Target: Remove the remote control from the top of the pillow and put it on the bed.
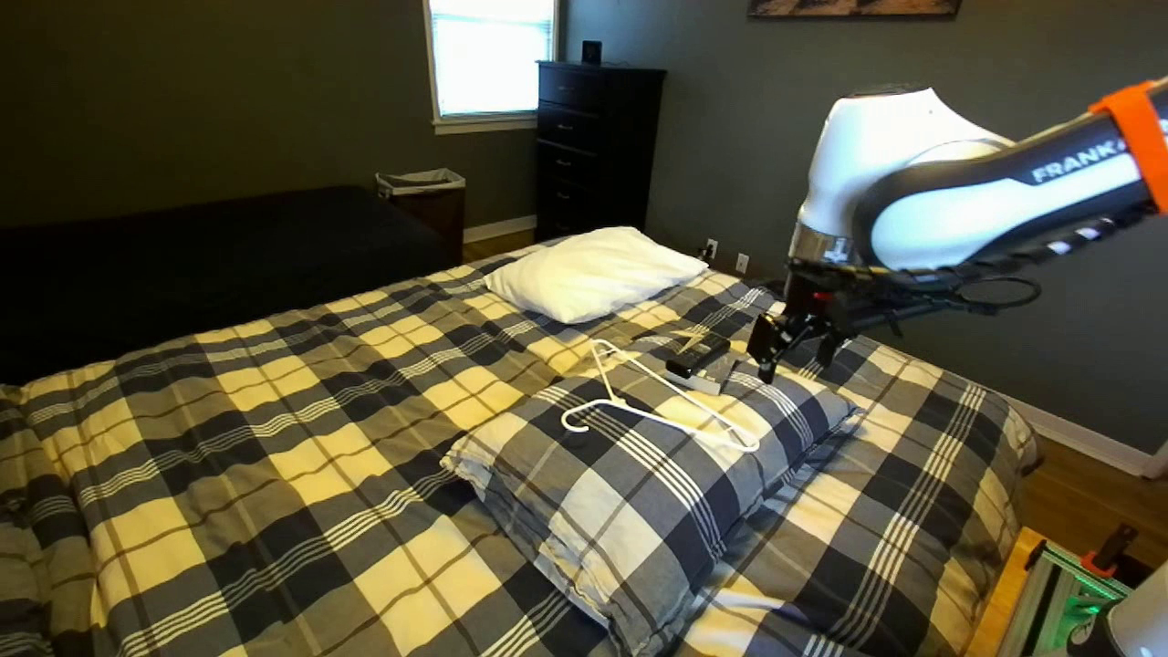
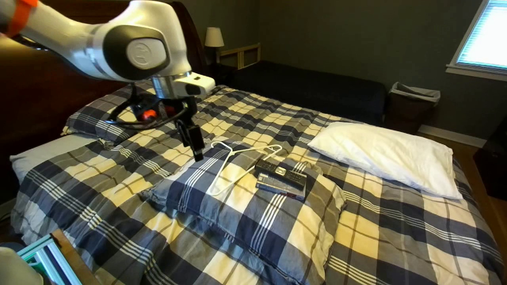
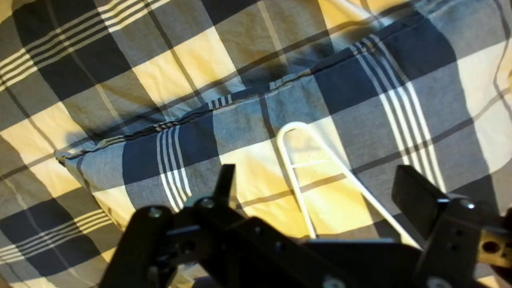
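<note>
The black remote control [image 1: 698, 353] lies on a flat case [image 1: 696, 383] on top of the plaid pillow [image 1: 584, 493]. In an exterior view the remote [image 2: 280, 171] lies along the far part of the case [image 2: 279, 187]. The pillow [image 2: 293, 225] rests on the plaid bed [image 2: 396, 229]. My gripper [image 1: 797, 360] is in the air above the pillow, to one side of the remote and apart from it. In the wrist view the gripper [image 3: 316, 172] is open and empty, with the pillow [image 3: 256, 108] below. The remote does not show clearly there.
A white hanger [image 1: 639, 411] lies on the pillow beside the remote; its end [image 3: 298, 128] shows between my fingers in the wrist view, below them. A plain white pillow [image 2: 384, 154] lies further along the bed. A dark headboard [image 2: 190, 39] stands behind the arm.
</note>
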You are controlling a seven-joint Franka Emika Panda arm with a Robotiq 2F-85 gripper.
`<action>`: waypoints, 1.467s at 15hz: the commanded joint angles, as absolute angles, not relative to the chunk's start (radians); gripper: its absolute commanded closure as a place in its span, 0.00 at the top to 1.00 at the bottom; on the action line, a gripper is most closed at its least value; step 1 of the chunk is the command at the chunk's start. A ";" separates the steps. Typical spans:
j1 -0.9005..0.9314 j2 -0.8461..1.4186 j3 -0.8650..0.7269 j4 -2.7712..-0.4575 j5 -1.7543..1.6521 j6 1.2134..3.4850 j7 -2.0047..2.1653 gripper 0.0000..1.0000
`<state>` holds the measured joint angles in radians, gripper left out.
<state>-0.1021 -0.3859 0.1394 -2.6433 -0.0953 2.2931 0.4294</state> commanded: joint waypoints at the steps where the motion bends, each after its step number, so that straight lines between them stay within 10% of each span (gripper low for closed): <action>1: -0.150 -0.145 0.034 -2.444 -0.041 2.282 0.425 1.00; 22: -0.085 0.287 -0.093 -1.894 0.126 2.026 0.601 1.00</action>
<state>-0.1170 0.1908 -0.0744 -2.0002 0.1445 2.1126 0.5118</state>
